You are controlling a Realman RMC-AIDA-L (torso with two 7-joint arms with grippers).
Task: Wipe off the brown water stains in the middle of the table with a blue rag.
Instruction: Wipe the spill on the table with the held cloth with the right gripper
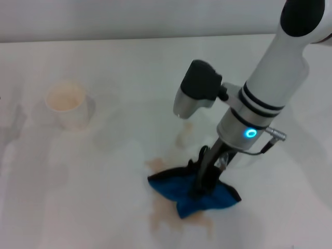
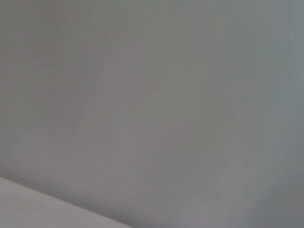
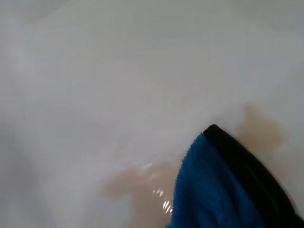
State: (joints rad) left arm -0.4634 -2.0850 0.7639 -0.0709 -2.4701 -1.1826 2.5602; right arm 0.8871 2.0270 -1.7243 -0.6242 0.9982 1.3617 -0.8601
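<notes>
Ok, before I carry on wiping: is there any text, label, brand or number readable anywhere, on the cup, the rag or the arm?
None can be read.
paper cup: plain, no print visible.
blue rag: no tag or lettering visible.
right arm: only a glowing blue ring light above the right gripper, a sign but no characters.
table and brown water stains: no markings.
The left wrist view shows only a blank surface.
</notes>
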